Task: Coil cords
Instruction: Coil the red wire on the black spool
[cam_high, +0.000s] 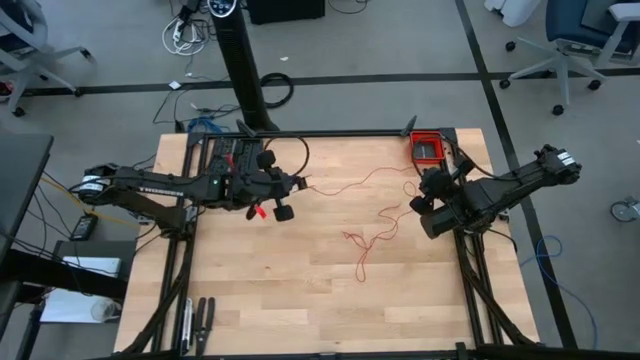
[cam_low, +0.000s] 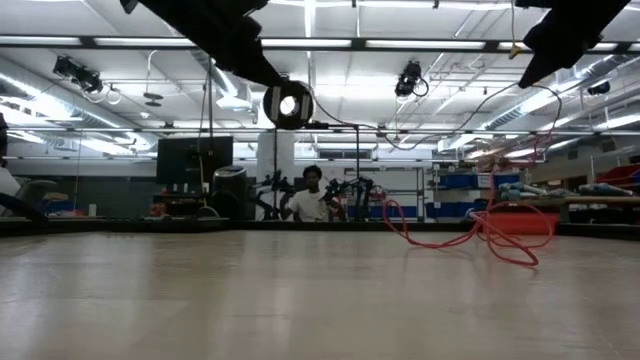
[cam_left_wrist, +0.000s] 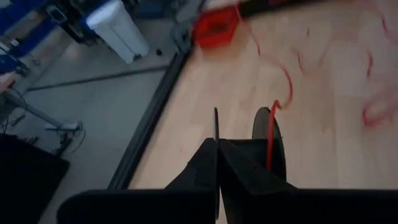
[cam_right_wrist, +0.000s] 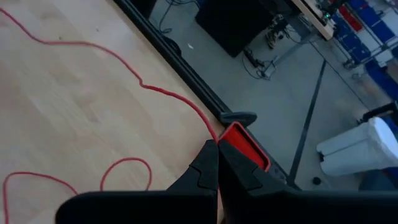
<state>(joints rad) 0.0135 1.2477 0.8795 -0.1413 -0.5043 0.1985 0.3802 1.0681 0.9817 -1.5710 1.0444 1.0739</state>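
Red cord (cam_high: 372, 240) in right pincer, black spool in left

Left claw (cam_high: 272, 199), right claw (cam_high: 420, 192) both closed

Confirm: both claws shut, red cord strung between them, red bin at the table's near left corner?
Not quite. The red bin sits at the far right corner, per the high view. The rest holds: left claw and right claw are shut, the red cord strung between them.

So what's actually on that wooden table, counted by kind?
Red cord: 1, a long wavy strand
Red bin: 1, at the far right corner
Robot arms over the table: 2, left gripper and right gripper
Total: more than 4, with a black spool in the left gripper and pliers at the near left
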